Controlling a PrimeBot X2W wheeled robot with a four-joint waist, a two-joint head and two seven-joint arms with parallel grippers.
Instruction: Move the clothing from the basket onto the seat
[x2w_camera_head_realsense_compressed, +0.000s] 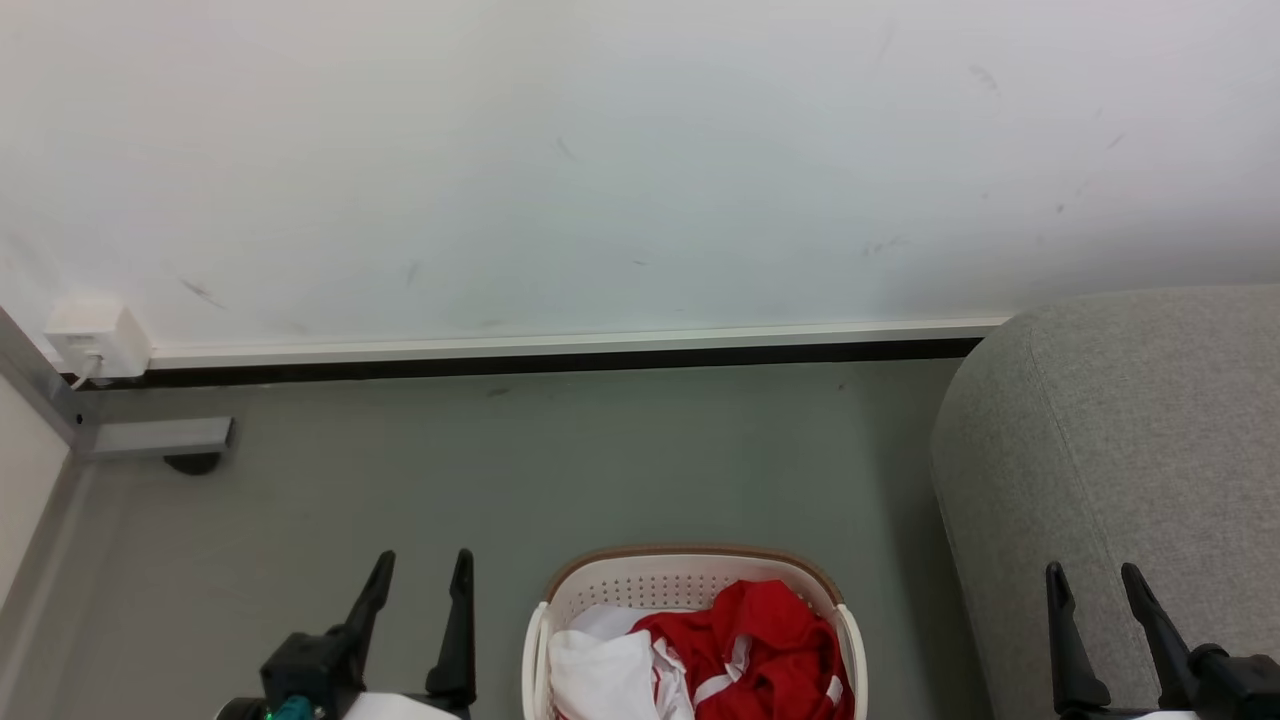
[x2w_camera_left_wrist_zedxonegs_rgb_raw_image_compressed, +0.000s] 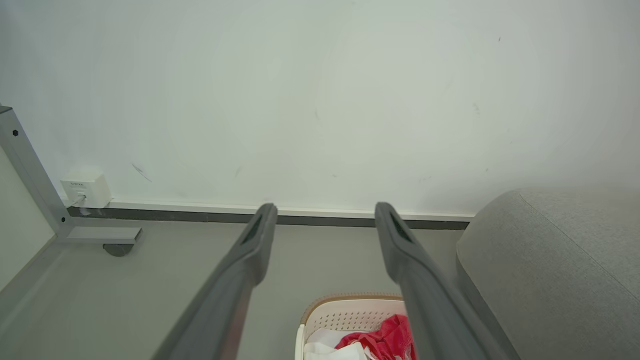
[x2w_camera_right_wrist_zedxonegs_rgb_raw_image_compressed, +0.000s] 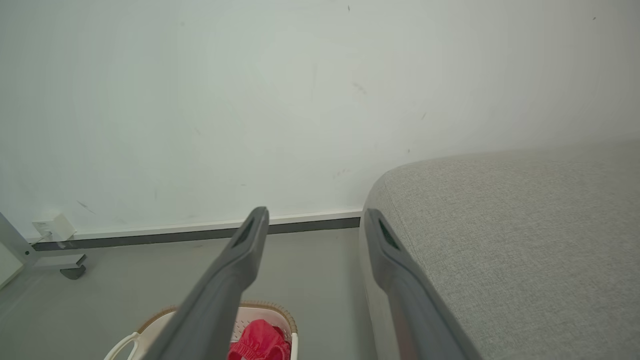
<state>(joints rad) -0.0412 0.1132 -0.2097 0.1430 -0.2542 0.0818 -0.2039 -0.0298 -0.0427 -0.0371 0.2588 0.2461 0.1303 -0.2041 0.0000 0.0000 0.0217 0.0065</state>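
The cream-white basket (x2w_camera_head_realsense_compressed: 690, 575) with a brown rim stands on the floor at the bottom centre of the head view. Red clothing (x2w_camera_head_realsense_compressed: 760, 640) with white stripes lies bunched inside it, beside a white part of the fabric (x2w_camera_head_realsense_compressed: 600, 675). The grey seat (x2w_camera_head_realsense_compressed: 1130, 450) rises to the right of the basket. My left gripper (x2w_camera_head_realsense_compressed: 421, 568) hangs open left of the basket, nothing between its fingers. My right gripper (x2w_camera_head_realsense_compressed: 1094, 580) is open in front of the seat's side. The basket (x2w_camera_left_wrist_zedxonegs_rgb_raw_image_compressed: 350, 312) and clothing (x2w_camera_left_wrist_zedxonegs_rgb_raw_image_compressed: 387, 337) lie low in the left wrist view, the clothing (x2w_camera_right_wrist_zedxonegs_rgb_raw_image_compressed: 260, 340) also in the right wrist view.
A white wall with a pale skirting board (x2w_camera_head_realsense_compressed: 560, 345) closes the far side of the grey floor. A white socket box (x2w_camera_head_realsense_compressed: 95, 340) sits at the wall's left end, above a grey metal frame foot (x2w_camera_head_realsense_compressed: 160, 440). Bare floor lies between basket and wall.
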